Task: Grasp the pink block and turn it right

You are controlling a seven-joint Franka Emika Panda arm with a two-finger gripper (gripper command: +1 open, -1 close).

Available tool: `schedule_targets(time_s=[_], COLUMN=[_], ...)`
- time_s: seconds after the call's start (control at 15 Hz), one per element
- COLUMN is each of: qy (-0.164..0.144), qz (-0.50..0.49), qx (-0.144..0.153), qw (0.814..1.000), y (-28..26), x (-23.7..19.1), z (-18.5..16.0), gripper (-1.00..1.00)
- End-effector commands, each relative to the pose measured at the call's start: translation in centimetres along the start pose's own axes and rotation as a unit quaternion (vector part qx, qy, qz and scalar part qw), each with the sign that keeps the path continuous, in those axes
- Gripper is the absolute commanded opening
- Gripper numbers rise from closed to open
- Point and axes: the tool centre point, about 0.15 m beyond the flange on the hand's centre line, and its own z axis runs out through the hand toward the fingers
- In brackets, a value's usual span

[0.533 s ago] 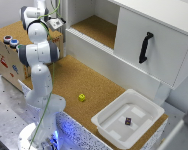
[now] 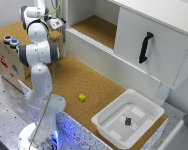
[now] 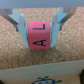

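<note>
One small dark object [image 2: 128,121] lies in the white tray [image 2: 105,125]; end effector [image 3: 41,31] clamps the pink block [image 3: 40,34] — lettered.

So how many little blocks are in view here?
3: a pink block between the end effector's fingers, a yellow one on the cork, a dark one in the white tray. Others may be hidden.

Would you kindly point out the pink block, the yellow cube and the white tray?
pink block [image 3: 40,35], wrist view, on its lettered front face.
yellow cube [image 2: 82,97], exterior view, on its top face.
white tray [image 2: 105,127], exterior view, on its near rim.
</note>
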Motion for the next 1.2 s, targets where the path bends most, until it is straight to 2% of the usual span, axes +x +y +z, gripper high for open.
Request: schedule_targets(time_s=[0.0, 0.07, 0.13, 0.2, 0.27, 0.4, 0.67, 0.73, 0.87, 1.0, 1.13], qy=[0.012, 0.011, -0.02, -0.024, -0.021, -0.026, -0.017, -0.017, 0.004, 0.028, 0.04], qz=[0.145, 0.16, 0.198, 0.223, 0.257, 0.314, 0.398, 0.426, 0.453, 0.489, 0.535], qx=[0.065, 0.062, 0.019, -0.004, -0.018, -0.016, -0.075, -0.07, -0.045, -0.04, -0.038], qw=[0.987, 0.985, 0.98, 0.975, 0.966, 0.949, 0.914, 0.902, 0.891, 0.871, 0.843], y=[1.5, 1.5, 1.4, 1.3, 1.4, 1.8, 1.7, 1.6, 1.3, 1.0, 1.1], x=[-0.3, -0.3, -0.4, -0.5, -0.9, -1.5, -0.8, -0.7, 0.1, 0.8, 0.6], z=[0.3, 0.3, 0.5, 0.3, 0.2, 0.5, 0.1, 0.4, 0.9, 0.8, 0.9], gripper=[-1.0, -1.0, -1.0, -1.0, -1.0, -1.0, -1.0, -1.0, -1.0, -1.0, -1.0])
